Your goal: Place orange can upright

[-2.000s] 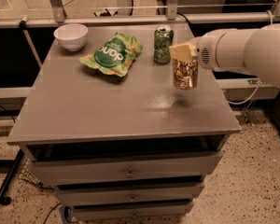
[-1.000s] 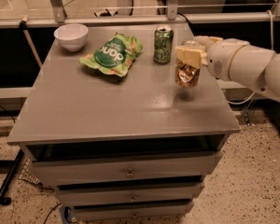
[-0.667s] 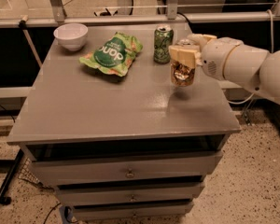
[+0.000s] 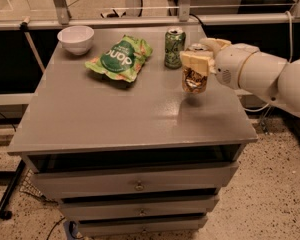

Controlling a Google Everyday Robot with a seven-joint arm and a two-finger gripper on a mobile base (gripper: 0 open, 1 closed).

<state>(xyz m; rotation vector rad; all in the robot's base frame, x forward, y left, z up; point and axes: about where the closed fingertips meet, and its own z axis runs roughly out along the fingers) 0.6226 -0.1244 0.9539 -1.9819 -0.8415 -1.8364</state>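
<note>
The orange can [image 4: 194, 79] is upright, orange-gold with brown pattern, near the right side of the grey cabinet top [image 4: 115, 114]. My gripper [image 4: 199, 58] comes in from the right on a white arm and is shut on the can's upper half, one pale finger [image 4: 195, 62] across its front. The can's base is a little above the surface.
A green can [image 4: 174, 47] stands upright just behind and left of the orange can. A green chip bag [image 4: 121, 57] lies at the back middle, a white bowl [image 4: 76, 38] at the back left corner. The table's right edge is close to the can.
The gripper has turned a little, but it and the can are still in about the same place. The other objects have not moved.
</note>
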